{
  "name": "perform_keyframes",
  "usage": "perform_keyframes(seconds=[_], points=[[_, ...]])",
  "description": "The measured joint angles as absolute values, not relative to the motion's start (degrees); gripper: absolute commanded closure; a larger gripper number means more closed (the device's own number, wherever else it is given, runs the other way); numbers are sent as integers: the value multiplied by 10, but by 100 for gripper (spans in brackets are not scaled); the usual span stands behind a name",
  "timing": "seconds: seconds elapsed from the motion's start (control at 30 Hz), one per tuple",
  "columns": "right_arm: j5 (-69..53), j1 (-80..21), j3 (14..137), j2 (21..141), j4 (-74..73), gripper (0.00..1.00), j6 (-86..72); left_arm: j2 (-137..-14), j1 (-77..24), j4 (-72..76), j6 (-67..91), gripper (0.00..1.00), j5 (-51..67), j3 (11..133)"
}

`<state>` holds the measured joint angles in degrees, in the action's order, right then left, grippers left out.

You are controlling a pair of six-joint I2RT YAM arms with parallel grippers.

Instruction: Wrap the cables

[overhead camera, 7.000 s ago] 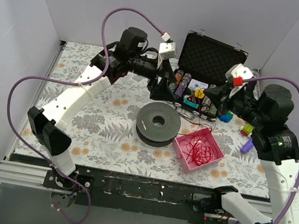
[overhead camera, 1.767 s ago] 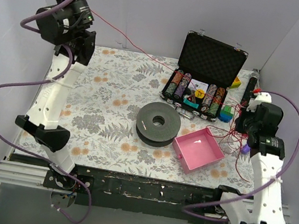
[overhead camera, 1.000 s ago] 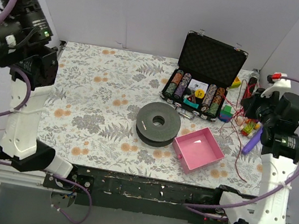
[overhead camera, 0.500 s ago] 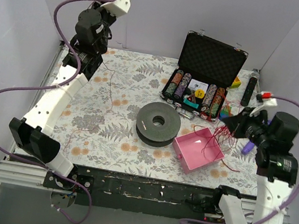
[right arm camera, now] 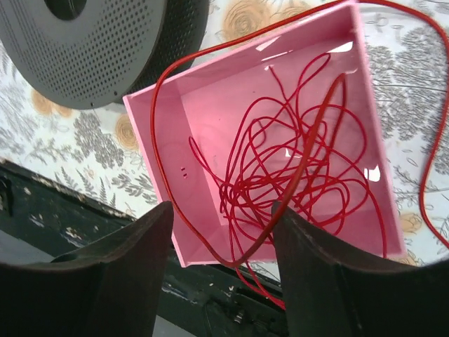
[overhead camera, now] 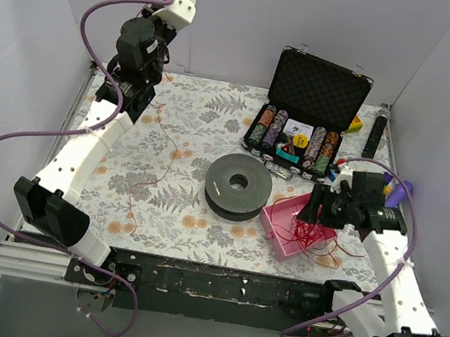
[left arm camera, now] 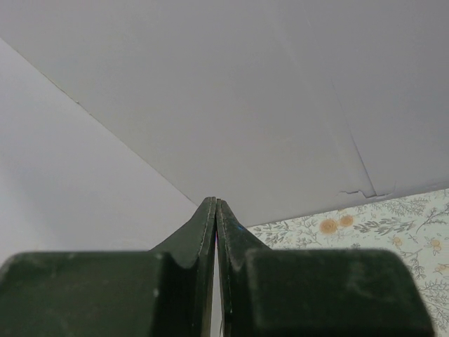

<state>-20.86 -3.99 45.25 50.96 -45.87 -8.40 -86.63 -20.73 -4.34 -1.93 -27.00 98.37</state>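
- Swung in from the right side since half a second ago, the right end effector now hangs right over the pink tray. Left arm has hardly budged.
- Back then the red wire was dangling from that end effector. Now it's mostly a loose tangle lying on the floor of the tray.
- Some loops spill over the tray's near and right rims onto the floral tabletop. In the right wrist view one loop also rides over the tray's left wall.
- As for the right end effector, it's spread wide. One strand crosses the gap between the fingers in the wrist view, but neither finger clamps it as far as I can see.
- Over on the other side, the left end effector is up high at the back left corner, aimed at the wall, fingers pressed tight together. Can't tell if any wire is caught between them.
- One long single strand wanders over the tabletop on the left side, from near the front edge up toward the left arm.
- Dark grey filament spool lies flat just left of the tray. Can't tell if they actually touch.
- Open black poker chip case sits behind both, with rows of chips in it.
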Motion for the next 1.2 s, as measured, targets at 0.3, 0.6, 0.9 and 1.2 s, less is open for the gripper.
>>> perform_keyframes(seconds=[0.3,0.6,0.9,1.2], points=[[-42,-240,550,611,-469,13,-96,-866,-207,-61,1,100,-261,979],[160,-357,719,739,-451,3,-70,-862,-207,-173,105,100,-179,957],[-46,-271,713,806,-335,7,-54,-846,-207,-255,185,100,-101,900],[-281,-167,704,981,-268,13,-28,-822,-207,-269,213,100,-63,833]])
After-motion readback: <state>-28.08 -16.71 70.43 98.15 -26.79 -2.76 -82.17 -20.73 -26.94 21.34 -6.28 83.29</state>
